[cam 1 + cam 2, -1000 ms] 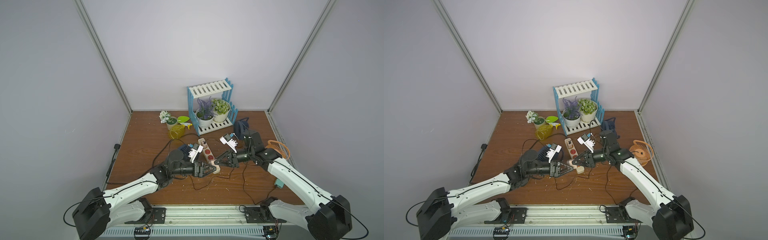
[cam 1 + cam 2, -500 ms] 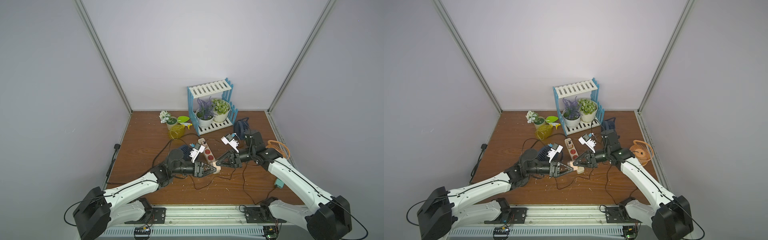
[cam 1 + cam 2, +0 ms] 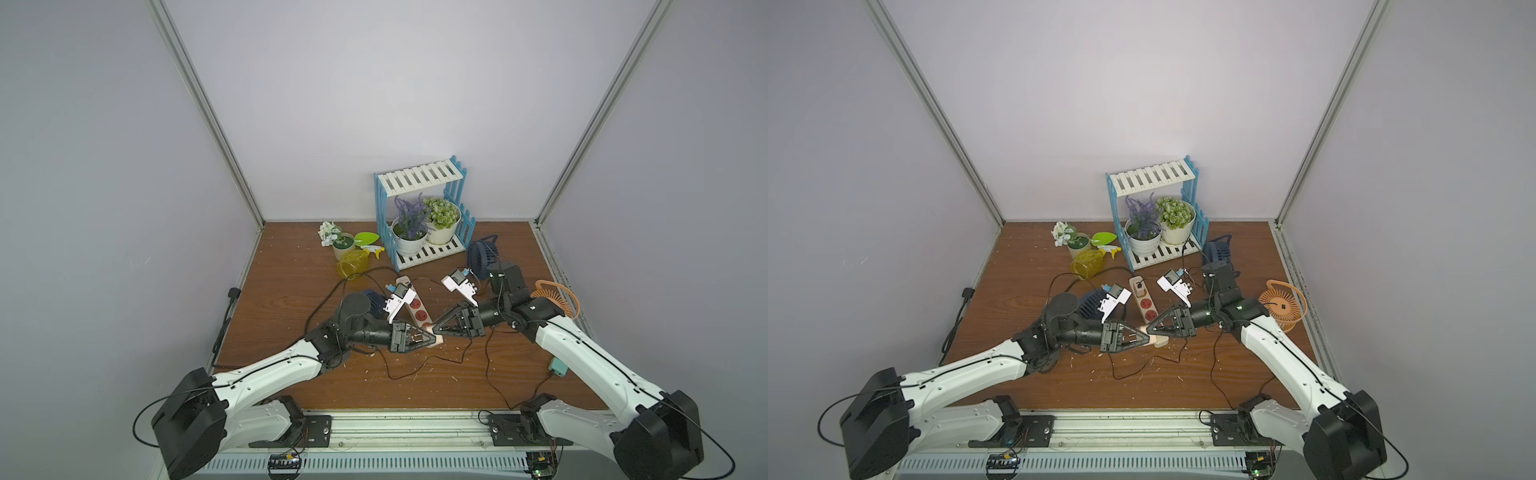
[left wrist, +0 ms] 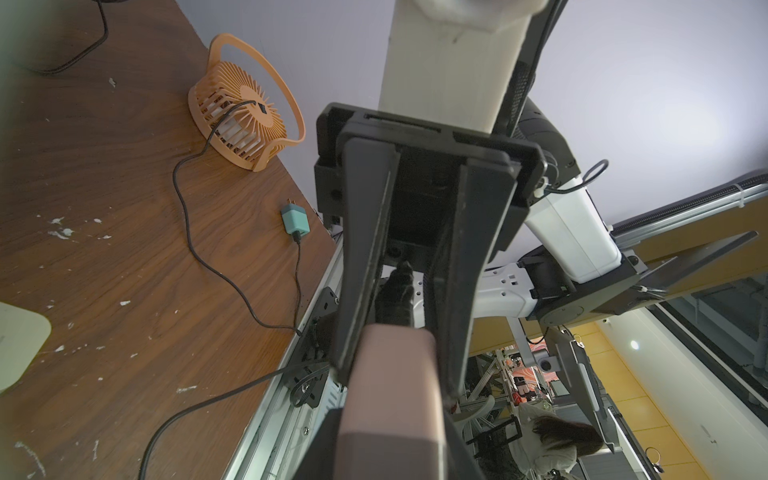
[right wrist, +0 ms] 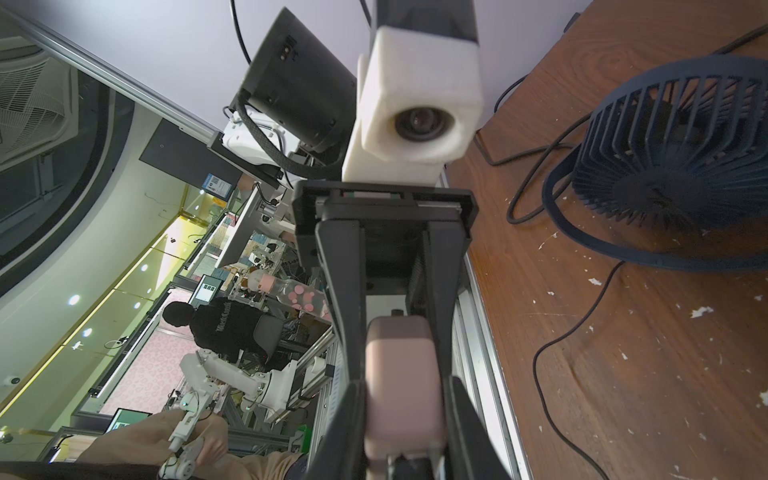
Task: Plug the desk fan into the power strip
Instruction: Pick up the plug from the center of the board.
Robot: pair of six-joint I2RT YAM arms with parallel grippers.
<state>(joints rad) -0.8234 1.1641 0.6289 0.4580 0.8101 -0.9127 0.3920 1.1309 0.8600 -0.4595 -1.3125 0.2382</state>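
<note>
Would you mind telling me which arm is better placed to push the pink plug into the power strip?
Probably the left: the left gripper holds the pink plug between its fingers, beside the free red sockets of the power strip. The right gripper is on the plug too, but seems to be handing it over.

No legible text, labels or numbers, print on bystander's black shirt [image 5: 224, 322] too blurred to read

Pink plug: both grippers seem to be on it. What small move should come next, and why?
Probably the right gripper should ease open: it and the left gripper both clamp the plug, so it cannot travel to the power strip behind until one lets go.
</note>
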